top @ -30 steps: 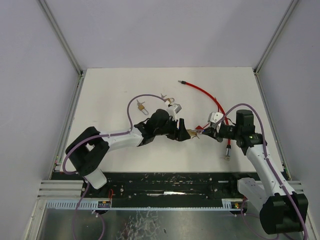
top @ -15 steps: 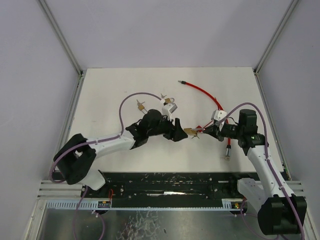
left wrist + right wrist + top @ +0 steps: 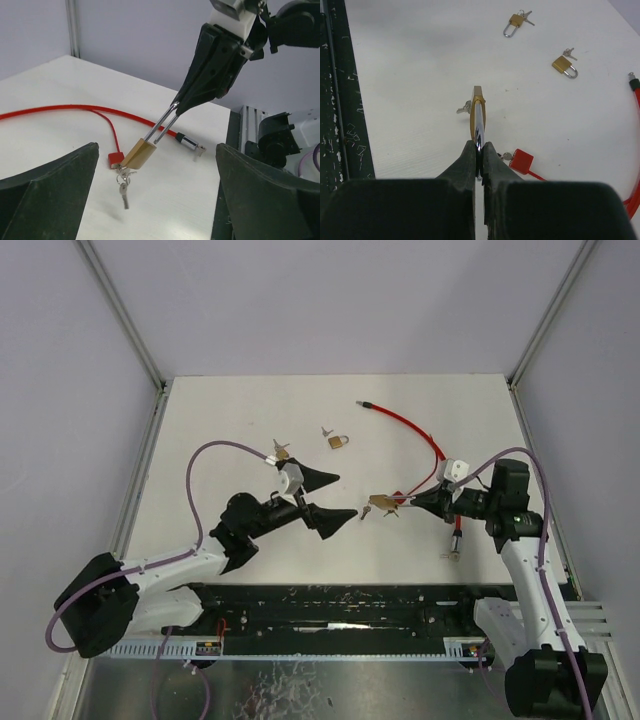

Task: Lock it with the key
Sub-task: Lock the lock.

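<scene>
My right gripper (image 3: 420, 502) is shut on the steel shackle of a brass padlock (image 3: 381, 503) and holds it above the table. In the right wrist view the fingers (image 3: 470, 155) pinch the shackle, with the padlock body (image 3: 477, 107) pointing away. In the left wrist view the padlock (image 3: 138, 154) hangs tilted, and a small key bunch (image 3: 122, 183) dangles under it. One shackle leg appears to end just outside the body. My left gripper (image 3: 329, 499) is open and empty, a short way left of the padlock, which lies ahead between its jaws in its own view (image 3: 156, 146).
Two other small brass padlocks with keys lie further back (image 3: 338, 441) (image 3: 281, 451). A red cable (image 3: 410, 430) runs across the right half of the table to a metal end (image 3: 455, 550), and a red tag (image 3: 521, 160) lies under the held padlock. The black rail (image 3: 340, 605) runs along the near edge.
My left gripper has drawn back left, away from the padlock, and opened. My right gripper has shifted slightly right, still holding the padlock.
</scene>
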You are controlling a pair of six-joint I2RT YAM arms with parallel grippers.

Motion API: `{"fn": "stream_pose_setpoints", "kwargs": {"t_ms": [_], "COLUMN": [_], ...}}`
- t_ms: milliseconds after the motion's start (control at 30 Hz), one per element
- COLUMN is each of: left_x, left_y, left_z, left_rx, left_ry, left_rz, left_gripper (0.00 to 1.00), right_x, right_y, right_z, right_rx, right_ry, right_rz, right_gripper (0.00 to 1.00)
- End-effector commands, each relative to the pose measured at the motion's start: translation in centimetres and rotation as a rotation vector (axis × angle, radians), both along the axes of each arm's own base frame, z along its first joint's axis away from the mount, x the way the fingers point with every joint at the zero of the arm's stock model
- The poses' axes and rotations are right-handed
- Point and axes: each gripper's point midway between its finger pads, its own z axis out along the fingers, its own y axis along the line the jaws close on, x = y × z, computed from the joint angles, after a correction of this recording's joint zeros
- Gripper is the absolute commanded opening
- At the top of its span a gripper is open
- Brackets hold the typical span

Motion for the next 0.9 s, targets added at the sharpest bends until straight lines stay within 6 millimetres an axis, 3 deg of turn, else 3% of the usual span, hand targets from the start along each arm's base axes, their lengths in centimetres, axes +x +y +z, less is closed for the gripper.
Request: {"fn": "stream_pose_setpoints", "kwargs": {"t_ms": [0, 167, 367, 467, 667, 867], "left_x": [-0.9, -1.7, -0.5, 0.2, -0.6, 0.3], "left_y": [0.8, -0.2, -0.7, -1.3, -3.7, -5.0], "left_z": [3.9, 2.4, 1.0, 0.3, -1.8, -2.2], "left_rx": [-0.104, -0.126, -0.152, -0.148, -0.076, -0.073], "left_ry": [-0.263, -0.237, -0.129, -0.105, -0.307, -0.311], "left_rz": [-0.019, -0.202, -0.396, -0.390, -0.380, -0.399], "left_gripper": [1.00, 1.00, 0.95, 0.93, 0.94, 0.90], "right_x": [-0.7, -1.3, -1.9, -2.3, -2.9, -3.2], "right_y": [0.6, 0.2, 0.1, 0.2, 0.4, 0.4], "right_z": [5.5, 7.2, 8.8, 9.2, 9.5, 9.5], "right_rx": [0.070, 0.108, 0.186, 0.221, 0.245, 0.248], "right_ry": [-0.140, -0.118, -0.094, -0.077, -0.070, -0.070], "right_rz": [0.080, 0.077, 0.099, 0.124, 0.158, 0.172], "right_gripper": [0.00, 0.00, 0.00, 0.00, 0.00, 0.00]}}
